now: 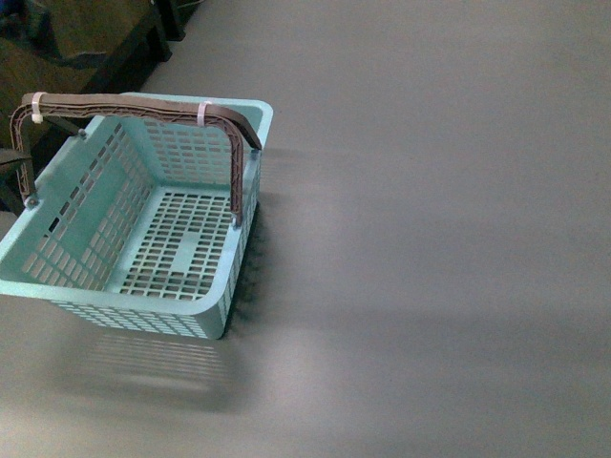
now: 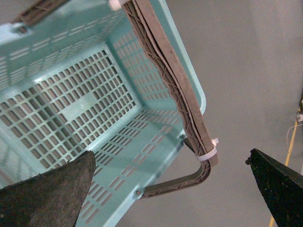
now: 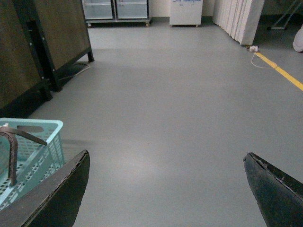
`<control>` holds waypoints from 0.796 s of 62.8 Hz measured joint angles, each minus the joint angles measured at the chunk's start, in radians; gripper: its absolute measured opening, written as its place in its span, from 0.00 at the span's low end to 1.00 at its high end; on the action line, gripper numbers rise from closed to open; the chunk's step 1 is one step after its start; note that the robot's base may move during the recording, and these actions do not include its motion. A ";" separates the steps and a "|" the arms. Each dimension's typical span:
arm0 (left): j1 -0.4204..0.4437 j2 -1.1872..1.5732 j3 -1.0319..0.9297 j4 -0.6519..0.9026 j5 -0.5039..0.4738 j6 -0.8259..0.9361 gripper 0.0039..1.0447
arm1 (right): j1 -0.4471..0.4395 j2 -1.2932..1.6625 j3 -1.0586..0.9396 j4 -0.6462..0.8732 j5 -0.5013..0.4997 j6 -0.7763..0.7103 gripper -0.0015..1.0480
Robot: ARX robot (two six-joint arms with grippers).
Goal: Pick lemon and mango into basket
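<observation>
The light-blue basket stands on the grey floor at the left of the front view, empty, its brown handles raised and tied with white zip ties. The lemon and the mango are out of view. My left gripper is open and empty above the basket's rim and handle. My right gripper is open and empty over bare floor, with the basket's corner to one side. Only part of my left gripper shows in the front view.
Grey floor surrounds the basket. Dark wooden furniture stands beyond the basket. Glass-door cabinets, a white folding screen and a yellow floor line lie farther off.
</observation>
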 joint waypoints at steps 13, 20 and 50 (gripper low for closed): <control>-0.029 0.324 0.318 -0.035 -0.002 -0.097 0.94 | 0.000 0.000 0.000 0.000 0.000 0.000 0.92; -0.039 0.433 0.456 -0.072 0.006 -0.114 0.94 | 0.000 0.000 0.000 0.000 0.000 0.000 0.92; -0.068 0.590 0.694 -0.170 0.011 -0.151 0.54 | 0.000 0.000 0.000 0.000 0.000 0.000 0.92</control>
